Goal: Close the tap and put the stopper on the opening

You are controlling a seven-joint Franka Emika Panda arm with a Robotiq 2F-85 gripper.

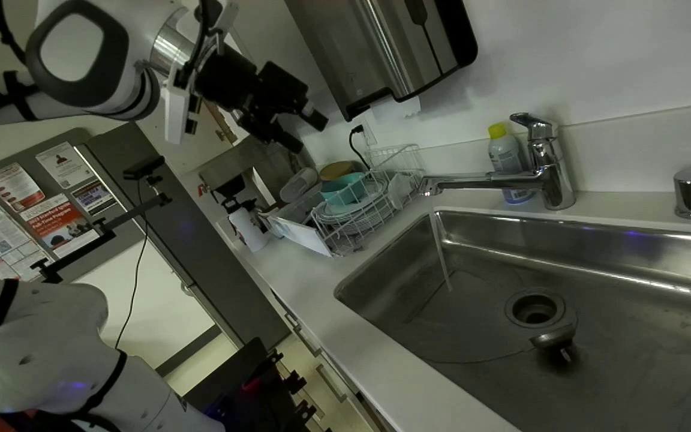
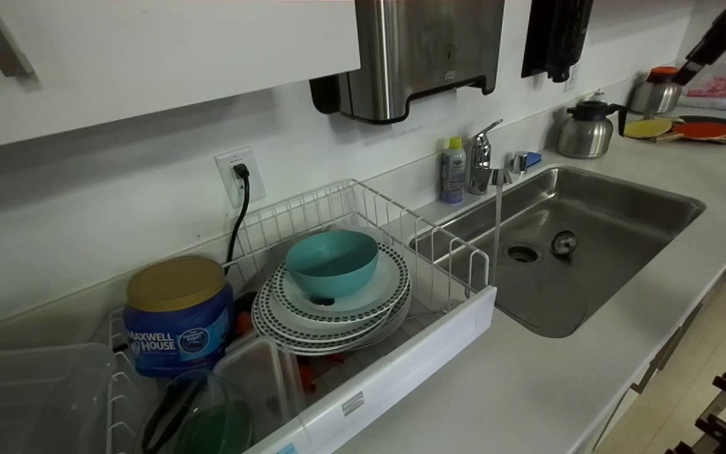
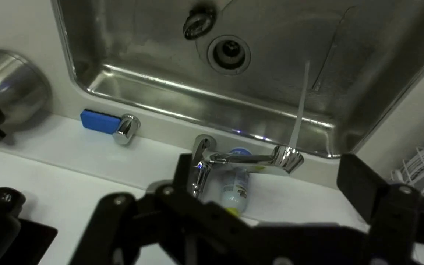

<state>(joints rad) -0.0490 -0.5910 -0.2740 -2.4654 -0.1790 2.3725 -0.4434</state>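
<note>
The chrome tap (image 1: pixel 552 174) stands behind the sink in both exterior views (image 2: pixel 480 164), its lever raised and water streaming from its spout. It also shows in the wrist view (image 3: pixel 241 159). The round opening (image 1: pixel 536 309) lies in the basin floor (image 2: pixel 524 253), uncovered (image 3: pixel 229 55). The stopper (image 1: pixel 555 337) lies tilted beside it on the floor (image 2: pixel 563 243), apart from the rim (image 3: pixel 199 24). My gripper (image 1: pixel 308 133) is raised in the air, open and empty, its fingers spread wide in the wrist view (image 3: pixel 267 165). One dark finger enters an exterior view's top right corner (image 2: pixel 709 44).
A spray bottle (image 1: pixel 506 159) stands beside the tap. A small metal cylinder (image 3: pixel 126 129) and blue sponge (image 3: pixel 99 121) sit behind the sink. A dish rack (image 2: pixel 438 340) holds plates and a bowl. A steel dispenser (image 1: pixel 381 48) hangs on the wall. A kettle (image 2: pixel 585 135) stands beyond.
</note>
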